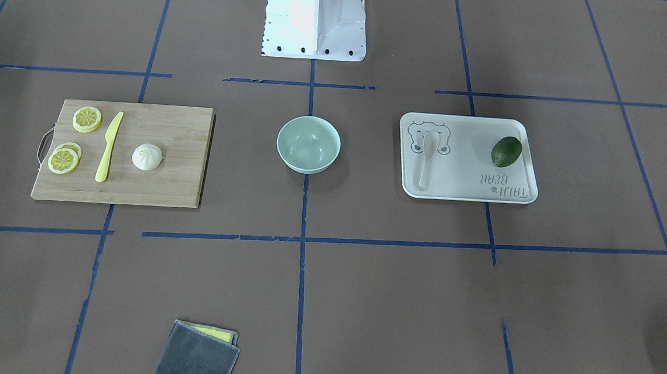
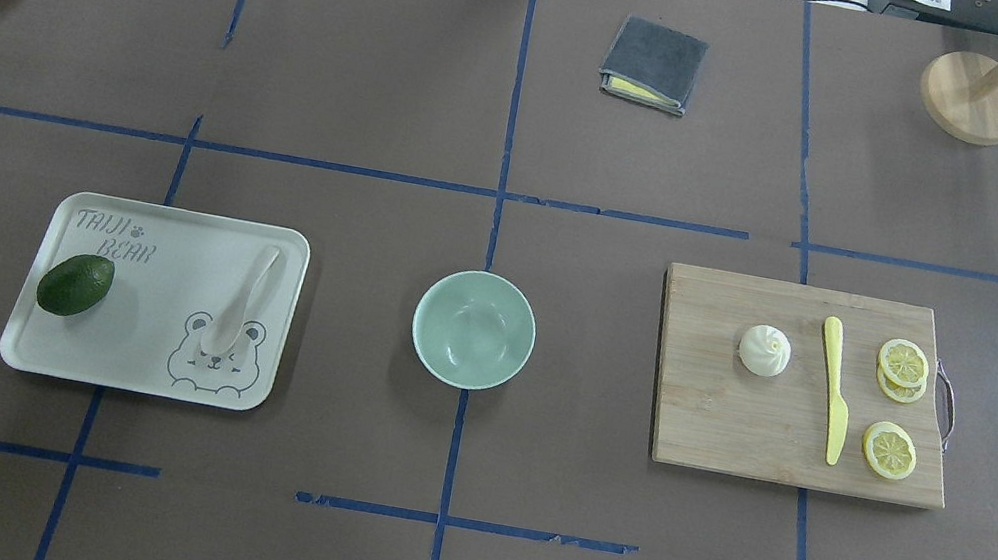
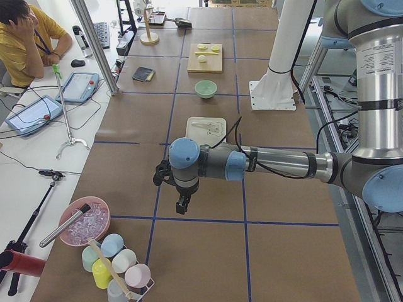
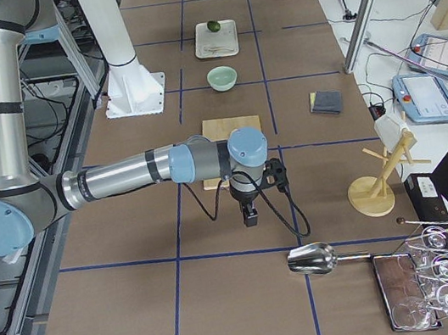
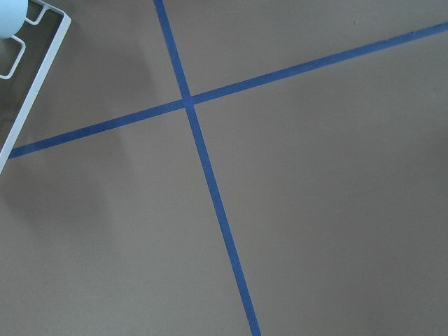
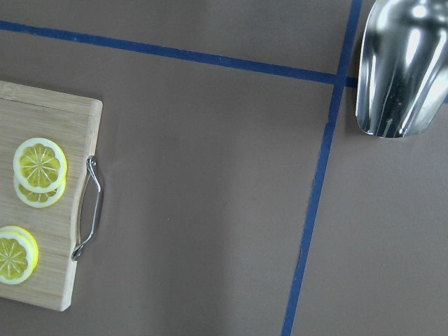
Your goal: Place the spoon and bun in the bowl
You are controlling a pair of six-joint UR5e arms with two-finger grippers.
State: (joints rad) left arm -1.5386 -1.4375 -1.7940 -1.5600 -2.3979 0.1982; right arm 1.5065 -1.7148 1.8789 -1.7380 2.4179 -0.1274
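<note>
The off-white spoon lies on a pale tray, scoop on the printed bear. The white pleated bun sits on a wooden cutting board. The mint-green bowl stands empty between them. My left gripper shows only in the exterior left view, over bare table far from the tray. My right gripper shows only in the exterior right view, beyond the board's handle end. I cannot tell whether either is open or shut.
An avocado lies on the tray. A yellow knife and lemon slices lie on the board. A folded grey cloth lies at the far side. A metal scoop lies near the right arm, a cup rack near the left.
</note>
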